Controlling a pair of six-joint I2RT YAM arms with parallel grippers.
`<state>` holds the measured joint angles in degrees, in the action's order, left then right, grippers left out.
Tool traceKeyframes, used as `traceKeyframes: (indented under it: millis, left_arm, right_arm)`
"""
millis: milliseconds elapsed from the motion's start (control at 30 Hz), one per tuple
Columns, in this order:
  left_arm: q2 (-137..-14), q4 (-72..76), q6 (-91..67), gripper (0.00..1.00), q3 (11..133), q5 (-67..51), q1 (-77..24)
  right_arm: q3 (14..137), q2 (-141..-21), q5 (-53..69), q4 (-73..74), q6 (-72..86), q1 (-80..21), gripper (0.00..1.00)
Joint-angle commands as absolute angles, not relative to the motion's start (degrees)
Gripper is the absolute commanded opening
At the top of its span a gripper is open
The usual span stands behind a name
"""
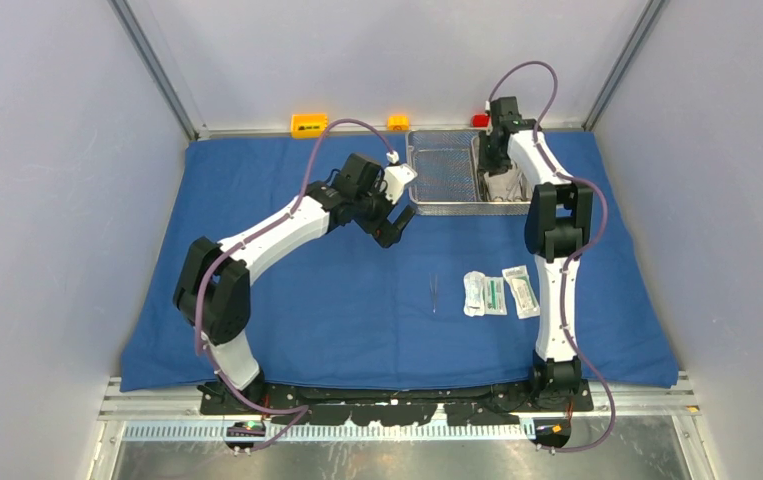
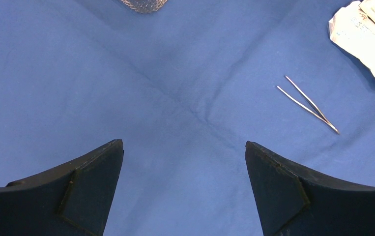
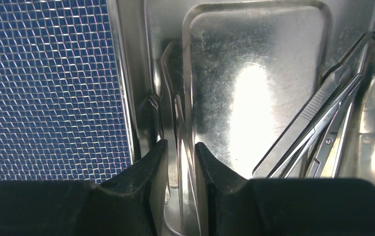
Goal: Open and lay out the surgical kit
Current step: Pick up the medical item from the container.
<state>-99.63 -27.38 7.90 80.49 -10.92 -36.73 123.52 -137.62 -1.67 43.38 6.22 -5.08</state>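
Note:
The blue cloth wrap [image 1: 357,300] lies spread flat over the table. At its back stand the steel mesh tray [image 1: 442,170] and, inside its right part, the smaller steel pan [image 1: 502,190]. My right gripper [image 3: 181,147] reaches down into the pan [image 3: 254,64], its jaws closed narrowly round thin steel forceps [image 3: 180,113] lying along the pan's left wall. Scissors and other instruments [image 3: 323,128] lean at the pan's right side. Another pair of forceps [image 1: 434,293] and white-green packets [image 1: 497,293] lie on the cloth. My left gripper [image 2: 184,147] hovers open and empty over bare cloth, left of the tray.
Orange [image 1: 309,124], yellow [image 1: 398,122] and red [image 1: 479,120] blocks sit along the back edge beyond the cloth. Grey enclosure walls close in the left, right and back. The mesh tray's left part lies directly left of the pan wall.

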Motion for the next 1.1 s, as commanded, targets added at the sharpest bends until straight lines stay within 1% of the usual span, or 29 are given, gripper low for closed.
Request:
traceKeyframes:
  millis: [0,367,633,800,933,1067]
  left_arm:
    - [-99.53,-27.35,7.66,0.97,82.88,-11.14,-36.55]
    - [-99.67,-27.4,7.38,0.97,82.82,-11.65,-36.48]
    - [-99.64,-27.8,7.45,0.97,83.24,-11.66,-36.52]
    - [-99.71,-28.65,7.99,0.98,84.24,-10.49,-36.48]
    - [-100.17,-29.6,7.93,1.0,86.14,-9.3,-36.49]
    - [-100.36,-30.01,7.3,1.0,87.74,-9.28,-36.34]
  right_arm:
    - [122.4,-137.69,-3.05,42.34,4.44,-5.41,0.31]
    - [117.34,-137.42,-3.34,41.23,3.59,-5.62,0.29]
    - [118.0,-135.83,-5.26,40.61,2.26,-5.47,0.13]
    - [119.91,-133.67,-4.67,40.58,2.31,-4.75,0.05]
    - [120.54,-131.74,-3.63,40.52,2.22,-4.2,0.01]
    - [120.07,-129.57,-3.26,40.32,1.64,-3.97,0.0]
